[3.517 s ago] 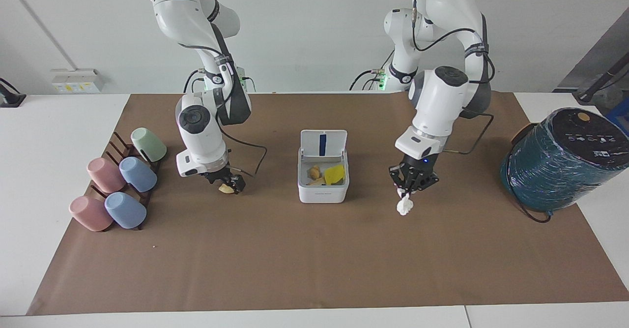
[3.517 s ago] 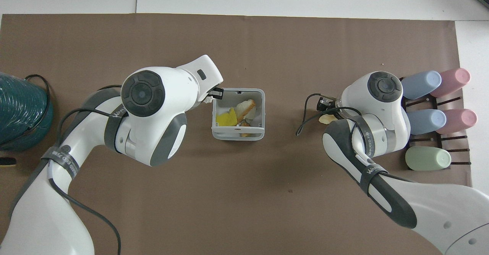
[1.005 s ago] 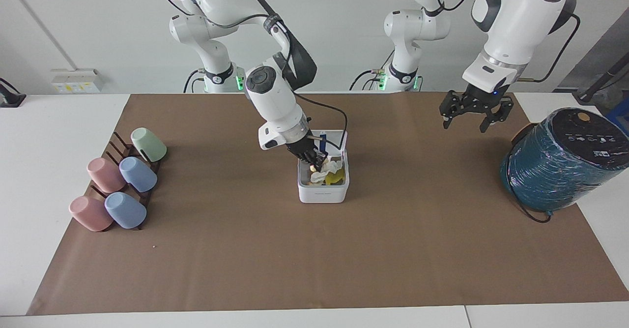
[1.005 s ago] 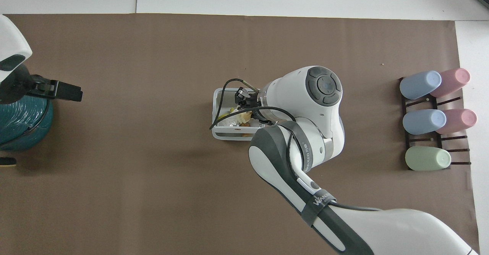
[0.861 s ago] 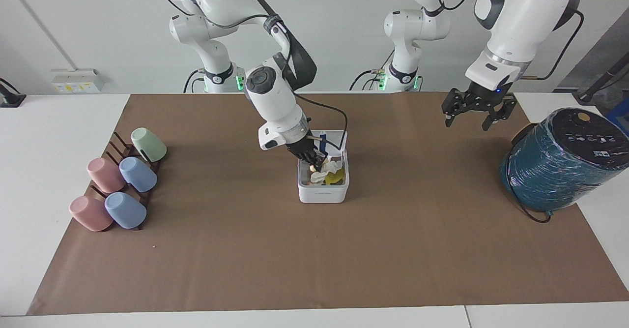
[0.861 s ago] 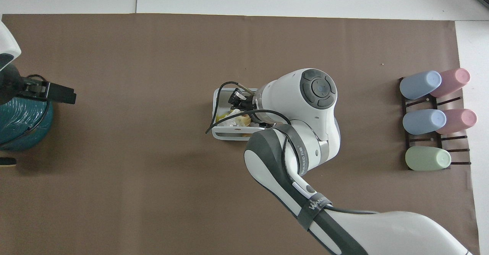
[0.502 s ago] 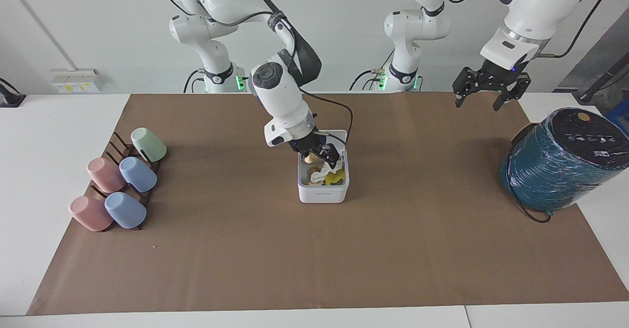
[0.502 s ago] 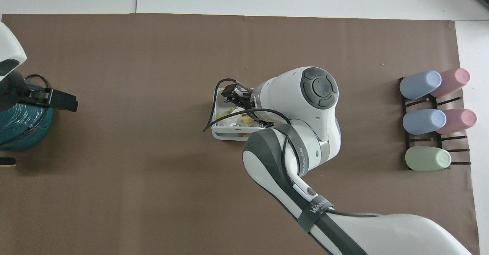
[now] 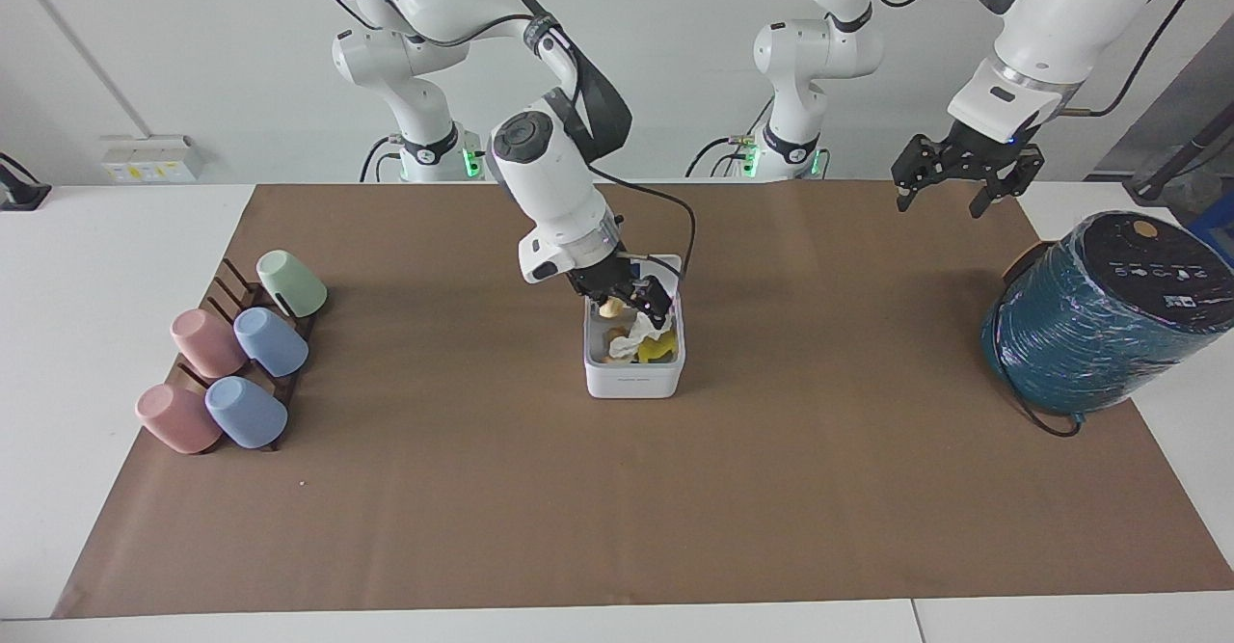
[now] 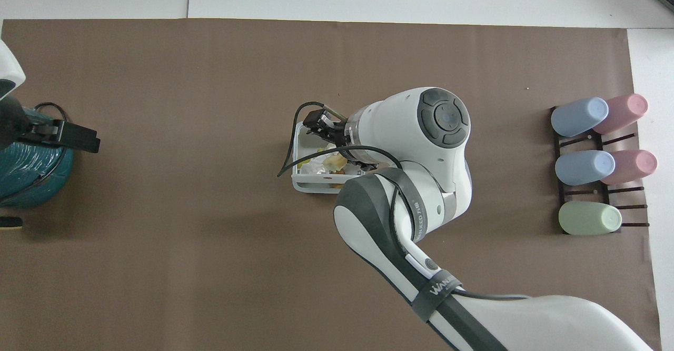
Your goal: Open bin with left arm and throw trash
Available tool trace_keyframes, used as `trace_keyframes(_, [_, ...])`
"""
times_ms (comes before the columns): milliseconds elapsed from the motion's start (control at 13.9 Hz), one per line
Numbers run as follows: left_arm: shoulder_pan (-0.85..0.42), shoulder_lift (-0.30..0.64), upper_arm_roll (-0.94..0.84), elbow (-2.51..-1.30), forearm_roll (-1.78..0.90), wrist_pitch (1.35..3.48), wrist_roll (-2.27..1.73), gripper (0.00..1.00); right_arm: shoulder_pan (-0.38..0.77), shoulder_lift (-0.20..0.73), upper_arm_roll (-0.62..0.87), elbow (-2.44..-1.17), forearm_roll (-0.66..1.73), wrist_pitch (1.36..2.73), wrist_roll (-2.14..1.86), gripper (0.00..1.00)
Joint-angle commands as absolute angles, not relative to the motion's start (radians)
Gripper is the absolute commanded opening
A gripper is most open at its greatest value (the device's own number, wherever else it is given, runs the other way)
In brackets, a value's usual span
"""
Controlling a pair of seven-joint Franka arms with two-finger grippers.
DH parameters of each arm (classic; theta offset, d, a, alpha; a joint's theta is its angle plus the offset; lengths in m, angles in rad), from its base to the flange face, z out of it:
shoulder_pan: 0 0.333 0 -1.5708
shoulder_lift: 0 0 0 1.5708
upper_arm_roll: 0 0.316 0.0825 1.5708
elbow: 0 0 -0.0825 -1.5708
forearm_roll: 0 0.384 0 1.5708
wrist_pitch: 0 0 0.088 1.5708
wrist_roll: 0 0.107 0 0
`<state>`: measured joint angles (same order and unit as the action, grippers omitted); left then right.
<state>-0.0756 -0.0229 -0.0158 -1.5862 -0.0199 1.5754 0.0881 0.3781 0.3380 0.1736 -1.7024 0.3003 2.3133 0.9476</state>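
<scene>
The right gripper point(image 9: 629, 307) is seen with its fingers spread apart just over the open bin point(image 9: 633, 381), and nothing is clamped between them; a pale yellow curled scrap point(image 9: 607, 309) is seen right at the fingertips, above the heap, and whether it is touching them cannot be told. Below it, inside the bin, a crumpled white paper wad point(image 9: 625, 342) and a yellow-and-green sponge piece point(image 9: 657, 346) are lying together, the sponge toward the left arm's end. All three pieces are judged to be light and soft: the wad and the sponge would give under the pads, and the curled scrap would be easily crushed, so a gentle pinch across the middle of each would be enough if any had to be taken up again. The bin's lid is stood up on the robots' side, mostly hidden by the gripper. The bin is placed at the middle of the brown mat point(image 9: 482, 489). The left gripper point(image 9: 960, 183) is held high with fingers wide apart and empty, over the mat near the teal wrapped cylinder point(image 9: 1099, 320), where that arm is waiting. The pastel cups point(image 9: 236, 359) are racked at the right arm's end.
</scene>
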Motion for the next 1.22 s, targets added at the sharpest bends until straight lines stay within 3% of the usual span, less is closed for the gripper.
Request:
trace_keyframes(0, [-0.064, -0.037, -0.026, -1.6, -0.009, 1.58, 0.103, 1.0, 0.394, 0.334, 0.175, -1.701, 0.29, 2.332, 0.956, 1.0])
trace_keyframes(646, [-0.066, -0.035, -0.026, -1.601, -0.008, 1.608, 0.129, 1.0, 0.428, 0.33, 0.172, -1.697, 0.071, 2.303, 0.948, 1.0])
trace_keyframes(1148, [-0.066, -0.035, -0.028, -1.601, -0.009, 1.609, 0.121, 1.0, 0.336, 0.273, 0.163, -1.601, -0.216, 2.103, 0.84, 1.0])
